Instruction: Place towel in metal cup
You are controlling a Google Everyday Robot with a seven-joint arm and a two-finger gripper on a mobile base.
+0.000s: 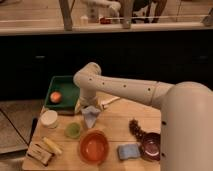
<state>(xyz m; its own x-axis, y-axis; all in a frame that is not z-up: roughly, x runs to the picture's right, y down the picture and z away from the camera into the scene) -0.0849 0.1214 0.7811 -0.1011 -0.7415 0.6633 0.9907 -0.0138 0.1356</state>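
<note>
The towel [91, 116], a small pale grey-blue cloth, lies in loose folds on the wooden table [117, 122], left of its middle. My gripper [85, 106] is above the towel and is open, at the end of the white arm that reaches in from the right. The metal cup [150, 146], dark and dull-shiny, stands near the table's front right corner, well to the right of the towel and closer to the front.
A green tray [65, 85] at the back left holds an orange fruit [55, 96]. A white tub [48, 118], a translucent green cup [73, 130], an orange bowl [94, 146] and a blue sponge pad [128, 151] stand along the front. Dark bits [135, 127] lie beside the metal cup.
</note>
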